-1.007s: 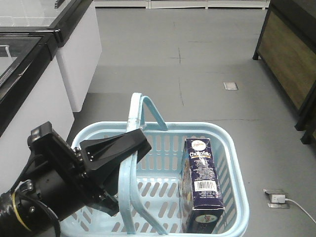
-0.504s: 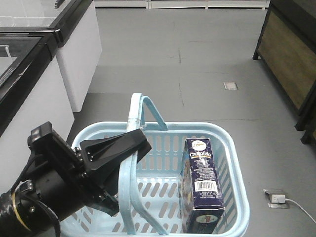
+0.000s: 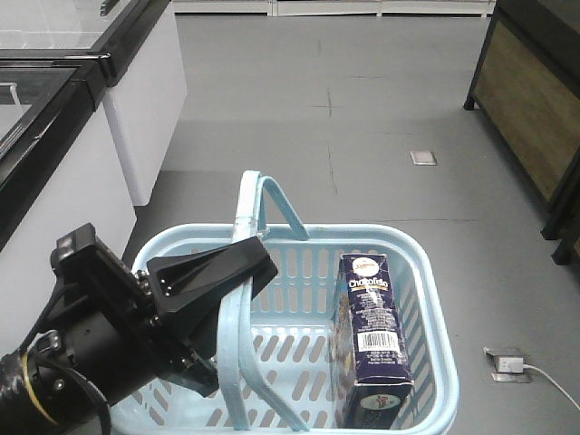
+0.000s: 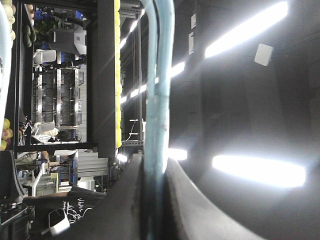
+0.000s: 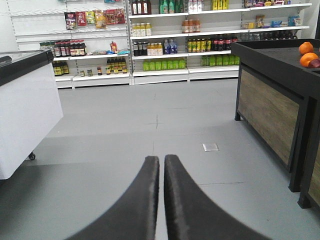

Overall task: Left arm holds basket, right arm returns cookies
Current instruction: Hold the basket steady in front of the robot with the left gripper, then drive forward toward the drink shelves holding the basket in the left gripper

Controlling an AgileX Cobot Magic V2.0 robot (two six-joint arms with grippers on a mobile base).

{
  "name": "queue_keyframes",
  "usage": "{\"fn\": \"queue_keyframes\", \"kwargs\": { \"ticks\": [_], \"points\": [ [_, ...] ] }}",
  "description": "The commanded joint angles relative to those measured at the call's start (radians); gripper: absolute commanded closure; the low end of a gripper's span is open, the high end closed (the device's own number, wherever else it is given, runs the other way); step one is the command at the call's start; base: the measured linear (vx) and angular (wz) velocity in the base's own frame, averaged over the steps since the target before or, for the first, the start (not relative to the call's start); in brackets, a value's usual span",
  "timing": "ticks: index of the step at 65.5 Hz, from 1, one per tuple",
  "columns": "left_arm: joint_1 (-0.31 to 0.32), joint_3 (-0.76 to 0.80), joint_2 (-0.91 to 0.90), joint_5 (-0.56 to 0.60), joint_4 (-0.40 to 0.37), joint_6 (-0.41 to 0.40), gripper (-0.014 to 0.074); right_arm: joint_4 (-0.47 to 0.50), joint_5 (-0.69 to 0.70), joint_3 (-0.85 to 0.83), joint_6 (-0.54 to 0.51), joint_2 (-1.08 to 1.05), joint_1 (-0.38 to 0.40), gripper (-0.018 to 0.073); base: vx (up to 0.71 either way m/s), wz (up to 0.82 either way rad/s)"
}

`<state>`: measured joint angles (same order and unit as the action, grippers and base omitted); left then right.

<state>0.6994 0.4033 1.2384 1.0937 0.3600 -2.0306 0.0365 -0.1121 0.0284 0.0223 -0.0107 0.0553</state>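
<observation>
- Exterior front-facing view: the left arm (image 3: 82,353) comes in from the lower left corner, and its left tool (image 3: 254,267) is closed around a raised handle (image 3: 237,317) of the light blue basket (image 3: 426,272).
- The basket is above the grey floor (image 3: 362,118). I cannot tell if it touches the floor.
- The cookies box (image 3: 373,331), dark navy with white letters and a barcode, stands upright inside the basket. It is in the right part, near the right wall.
- A white cabinet (image 3: 145,109) is at the left and a stand with wooden sides (image 3: 526,109) is at the right.
- Left wrist-mounted view: the blue handle (image 4: 160,75) runs between the two dark fingers (image 4: 132,200) of the left tool (image 4: 155,172), and they press on it from both sides. Bright ceiling lamps (image 4: 257,170) are behind.
- Right wrist-mounted view: the right tool (image 5: 161,159) is almost fully closed. Only a thin gap is between its fingers (image 5: 145,200), and it holds nothing.
- In front of it are the grey floor (image 5: 150,115), store shelves with bottles (image 5: 170,47) far behind, and oranges (image 5: 306,52) on a dark stand at the right.
</observation>
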Motion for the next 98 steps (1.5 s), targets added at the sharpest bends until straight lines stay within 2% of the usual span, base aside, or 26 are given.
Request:
{"fn": "queue_keyframes", "kwargs": {
  "ticks": [1,98],
  "points": [
    [0.008,0.027,-0.032,0.122,-0.038,0.0,0.0596,-0.001,0.072,0.017,-0.007,-0.013,0.004,0.0566,0.0,0.0],
    [0.008,0.027,-0.032,0.122,-0.038,0.0,0.0596,-0.001,0.072,0.017,-0.007,-0.013,0.004,0.0566,0.03,0.0]
  ]
}}
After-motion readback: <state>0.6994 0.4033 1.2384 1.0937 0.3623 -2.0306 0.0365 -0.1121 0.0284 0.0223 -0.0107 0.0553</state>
